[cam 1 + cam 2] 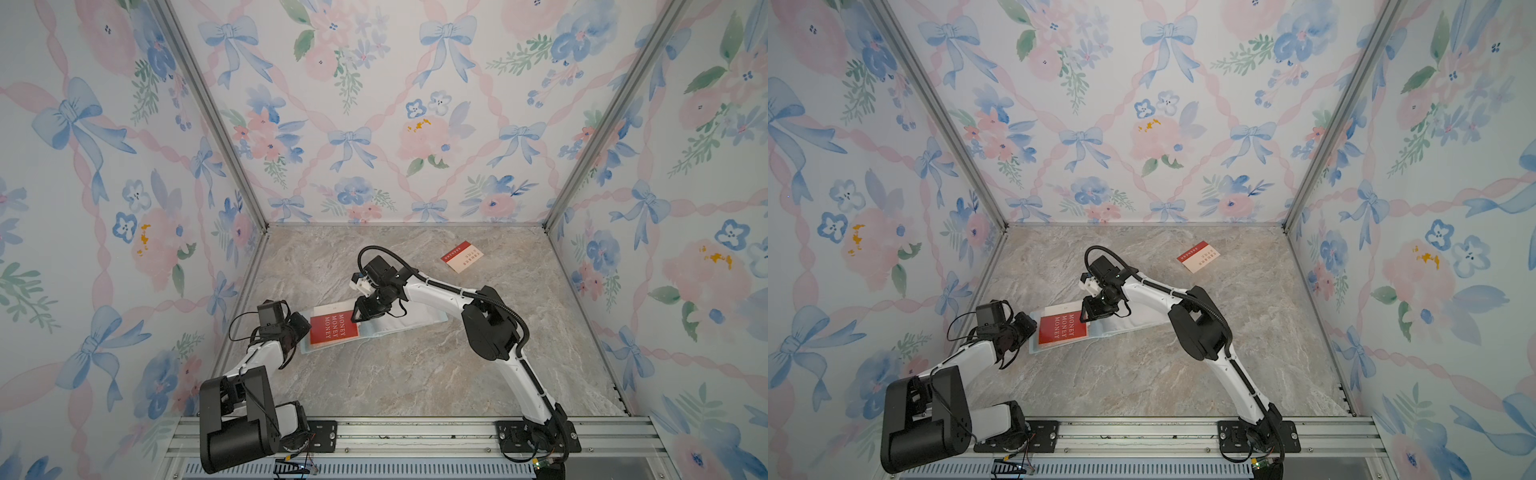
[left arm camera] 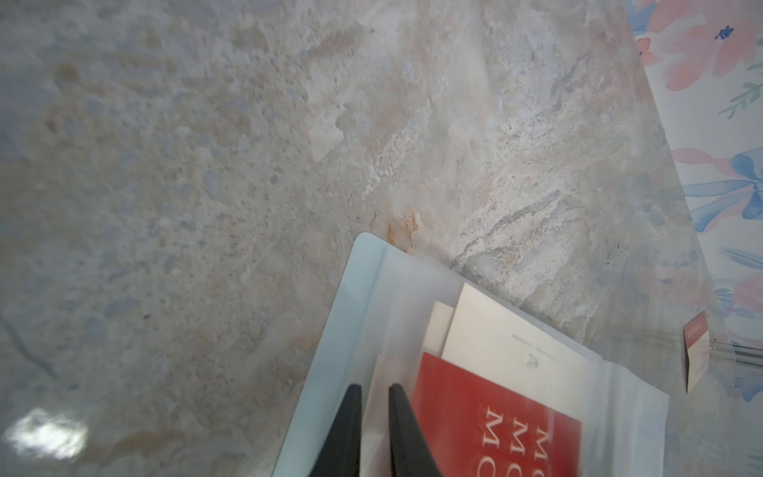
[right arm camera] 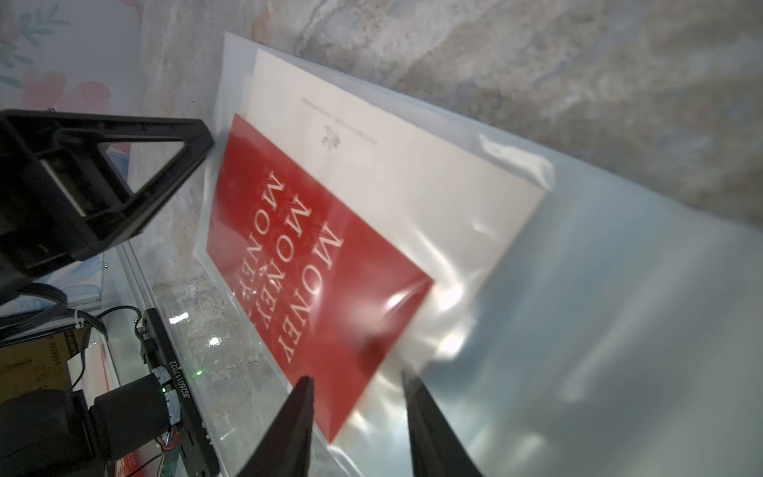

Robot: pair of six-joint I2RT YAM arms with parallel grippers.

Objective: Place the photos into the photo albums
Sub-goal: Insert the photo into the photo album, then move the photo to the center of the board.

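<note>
Near the bench's (image 1: 415, 374) left edge, the open photo album (image 1: 399, 325) lies long axis left-to-right. My left gripper (image 2: 373, 386) is nearly closed at its end, grip unclear, and my right gripper's (image 3: 357, 373) jaws stand apart over the sleeved red card (image 1: 333, 328).

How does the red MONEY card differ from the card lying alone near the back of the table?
The MONEY card is all red with white lettering; the lone card is cream with a red band. The MONEY card lies on the album, partly under clear film; the lone card sits on bare table, apart. Both are small flat rectangles.
</note>
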